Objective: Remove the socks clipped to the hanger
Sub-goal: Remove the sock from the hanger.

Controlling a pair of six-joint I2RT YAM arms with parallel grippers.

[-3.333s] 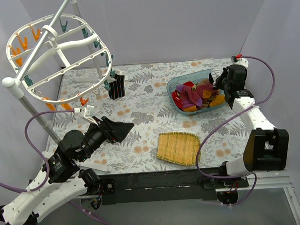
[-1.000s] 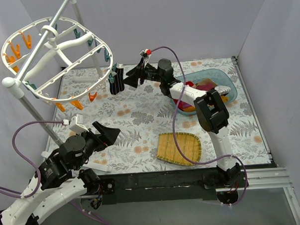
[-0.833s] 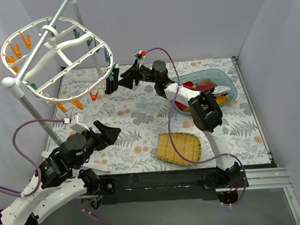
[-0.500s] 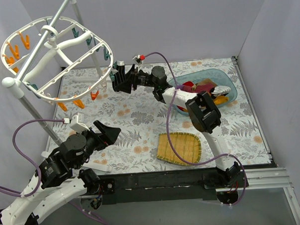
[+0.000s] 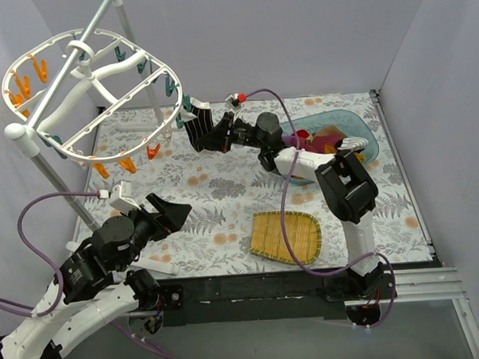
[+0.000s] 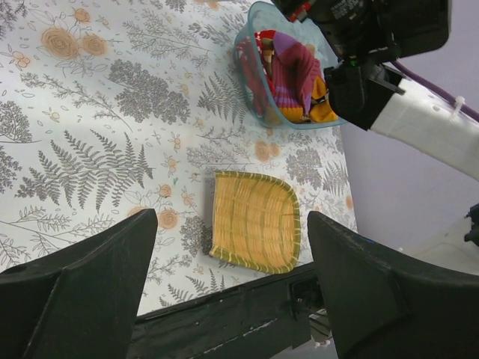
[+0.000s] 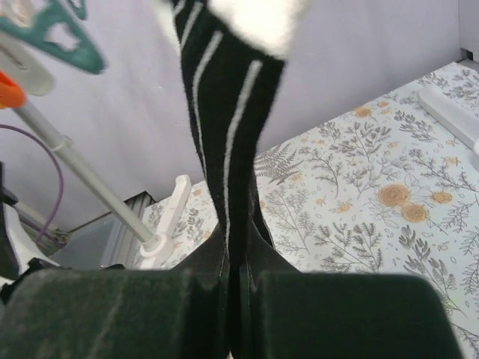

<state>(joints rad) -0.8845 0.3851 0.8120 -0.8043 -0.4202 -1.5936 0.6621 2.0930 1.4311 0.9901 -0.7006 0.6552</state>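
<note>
A black-and-white striped sock [image 5: 196, 128] hangs from a teal clip [image 5: 185, 102] on the right rim of the white hanger [image 5: 108, 74]. My right gripper [image 5: 215, 135] is shut on this sock; in the right wrist view the sock [image 7: 228, 127] rises straight up from between the closed fingers of the right gripper [image 7: 238, 262] toward a teal clip [image 7: 56, 34]. Several other socks [image 5: 313, 140] lie heaped in the blue basin [image 5: 352, 123]. My left gripper [image 5: 173, 210] hovers open over the table's left side, holding nothing; through the wide gap of the left gripper [image 6: 232, 299] the table and a bamboo tray show.
The grey-white pole stand [image 5: 52, 176] carries the hanger, with orange clips [image 5: 123, 163] dangling from its near rim. A bamboo tray [image 5: 286, 235] lies near the front edge. The right arm [image 5: 302, 157] stretches across the table from the basin side.
My right gripper reached left to the striped sock and shut on it. The sock and the hanger's rim shifted slightly. The left arm drew back a little to the left and down.
</note>
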